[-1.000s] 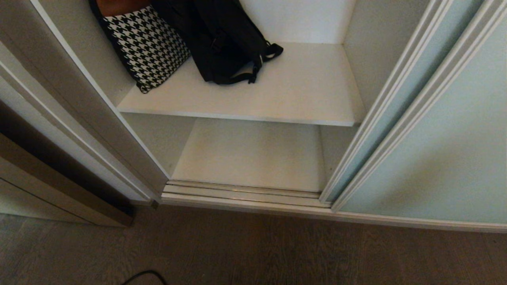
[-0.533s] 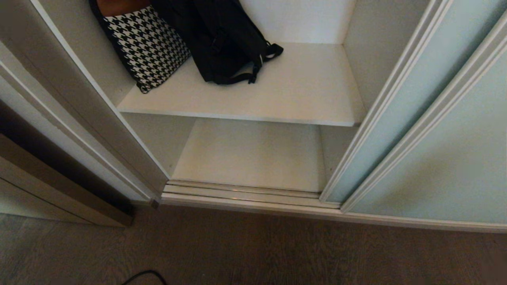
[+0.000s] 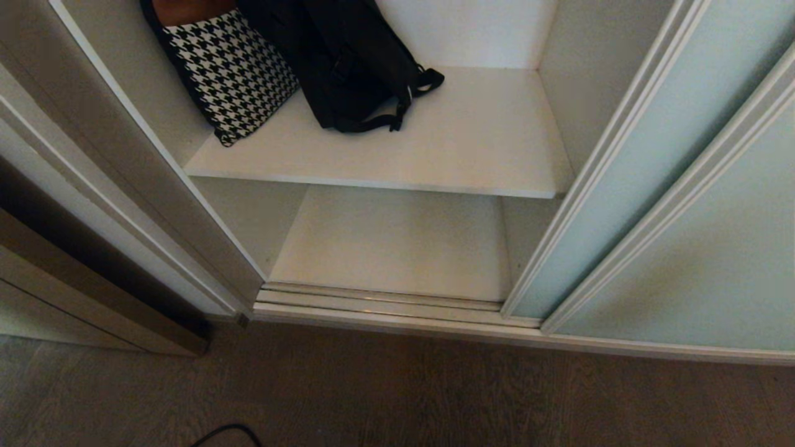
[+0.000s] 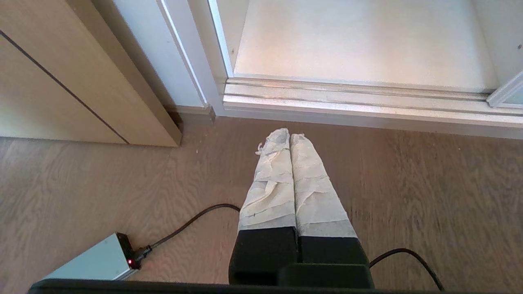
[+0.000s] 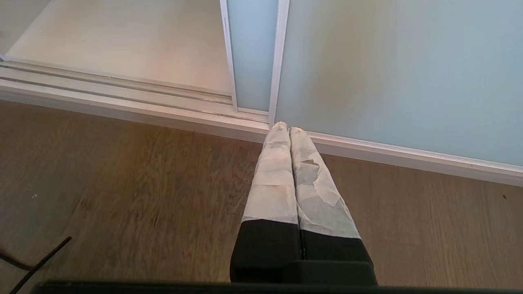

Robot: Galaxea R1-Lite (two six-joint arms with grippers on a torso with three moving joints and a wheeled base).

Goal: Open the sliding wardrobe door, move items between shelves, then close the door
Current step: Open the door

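While the sliding door (image 3: 627,180) stands open, lift the black bag (image 3: 348,62) off the upper shelf (image 3: 472,149) by its straps; both grippers (image 4: 289,136) (image 5: 289,128) hang low, jaws pressed together.

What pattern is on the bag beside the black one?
Black-and-white houndstooth bag, clearest in the head view.

houndstooth bag (image 3: 233,74), wood floor (image 3: 397,397), black cable (image 4: 192,222), silver box (image 4: 96,261)

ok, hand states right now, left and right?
Left hand: closed, empty, pointing down over the brown wood-grain floor.
Right hand: closed, empty, over the same floor beside the pale mint frosted-glass sliding door.
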